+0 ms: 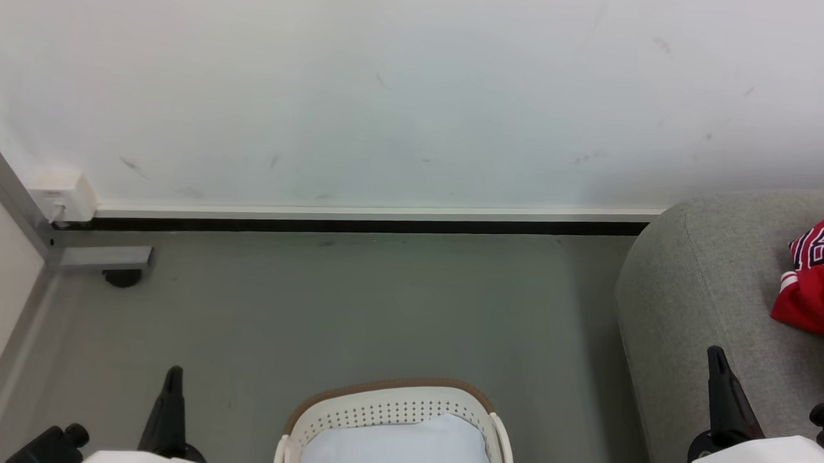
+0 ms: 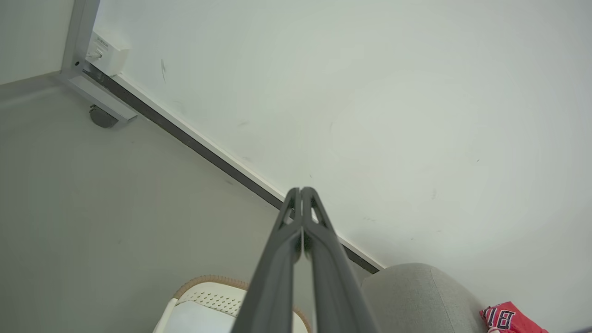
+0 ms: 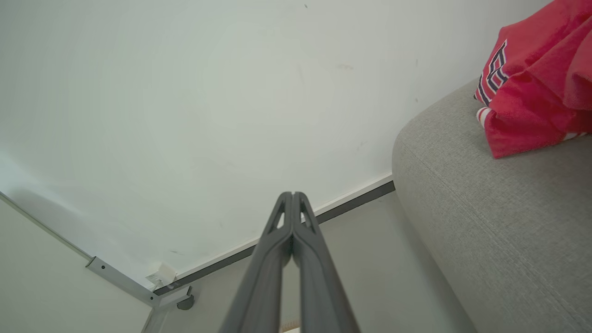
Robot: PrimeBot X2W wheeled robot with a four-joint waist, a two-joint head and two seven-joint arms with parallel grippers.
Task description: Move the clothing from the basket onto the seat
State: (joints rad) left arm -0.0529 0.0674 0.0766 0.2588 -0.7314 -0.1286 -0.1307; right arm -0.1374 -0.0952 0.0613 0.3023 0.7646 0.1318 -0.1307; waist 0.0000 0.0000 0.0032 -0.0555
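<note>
Counting what lies before me: one basket (image 1: pixel 392 395) on the grey floor (image 1: pixel 354 305) at bottom centre, one seat (image 1: pixel 698 289) at my right, and one heap of red clothing (image 1: pixel 818 287) resting on that seat, near the wall (image 1: pixel 389 87). Something pale blue-white (image 1: pixel 394 447) lies inside the basket; I cannot tell what. My two grippers are both clenched on nothing, each with its two fingers pressed together: the left gripper (image 2: pixel 301 190) left of the basket, the right gripper (image 3: pixel 292 194) by the seat's rounded edge.
</note>
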